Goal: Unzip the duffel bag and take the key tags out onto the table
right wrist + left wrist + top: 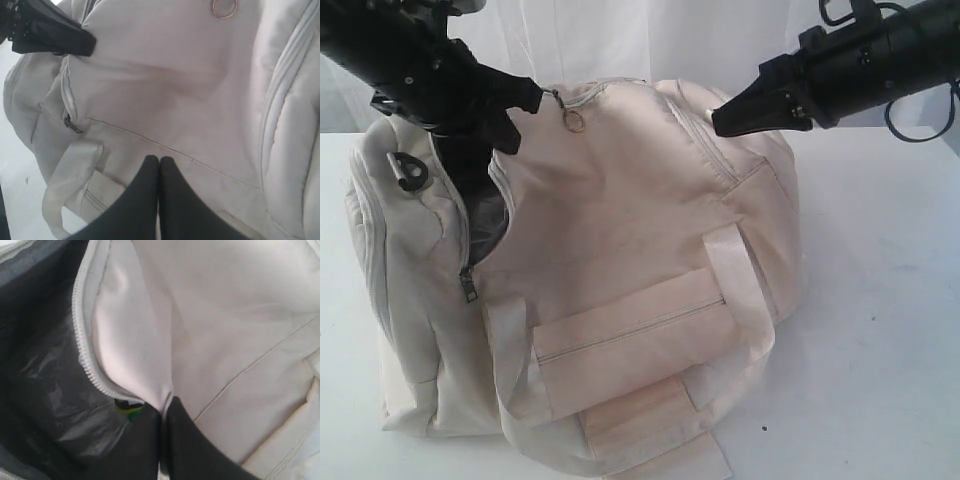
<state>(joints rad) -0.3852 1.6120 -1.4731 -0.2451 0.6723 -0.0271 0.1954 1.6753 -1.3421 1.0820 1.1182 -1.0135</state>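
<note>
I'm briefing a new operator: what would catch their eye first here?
The cream duffel bag dominates the table, unzipped on the left to dark lining. The left gripper pinches the bag's opened edge there; the shut right gripper points at the bag's top. Just inside, key tags peek out, green and yellow.

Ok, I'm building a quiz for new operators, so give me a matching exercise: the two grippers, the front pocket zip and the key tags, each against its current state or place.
1 left gripper
2 right gripper
3 front pocket zip
4 key tags

A zipped closed
B inside the duffel bag, just visible
C shut on bag fabric
D shut, holding nothing

Pairs: 1-C, 2-D, 3-A, 4-B
</note>
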